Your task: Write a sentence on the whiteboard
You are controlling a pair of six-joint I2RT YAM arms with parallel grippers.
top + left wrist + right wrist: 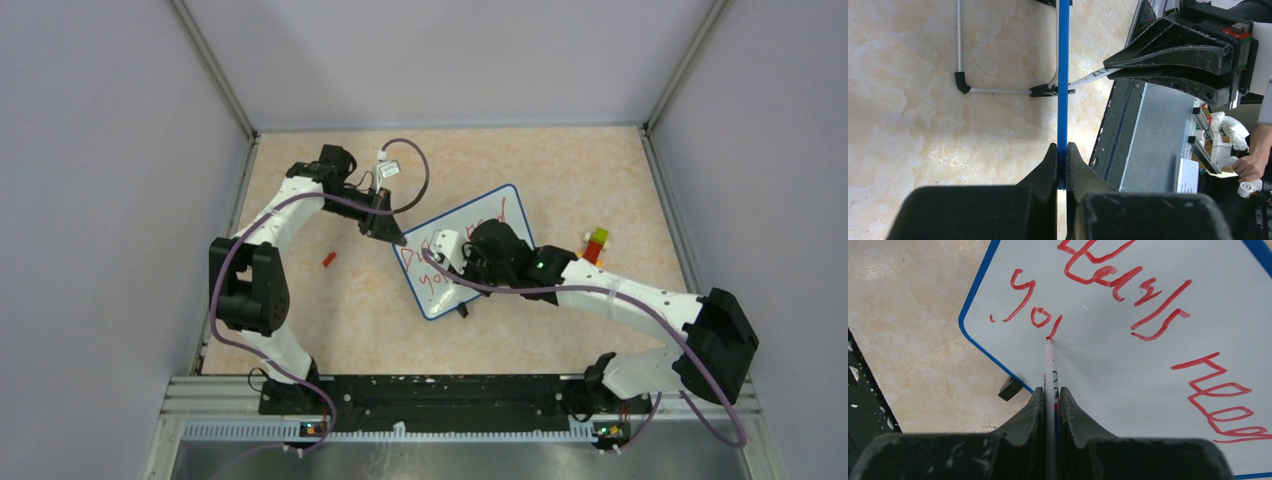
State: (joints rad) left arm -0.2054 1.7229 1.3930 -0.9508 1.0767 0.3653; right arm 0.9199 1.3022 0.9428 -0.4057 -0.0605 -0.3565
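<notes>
The whiteboard (455,222), white with a blue rim, lies tilted on the table's middle. My left gripper (385,228) is shut on its upper left edge; in the left wrist view the gripper (1062,150) pinches the blue rim (1063,75). My right gripper (455,258) is over the board, shut on a white marker (1049,365); the gripper (1051,392) holds it with the red tip touching the board. The sentence (1113,277) reads roughly "Dreams need", with "yo" (1030,315) and one further stroke on the second line.
A small red cap (328,259) lies on the table left of the board. A stack of coloured bricks (596,243) stands to its right. A black foot (1010,387) sticks out under the board's edge. Grey walls enclose the table.
</notes>
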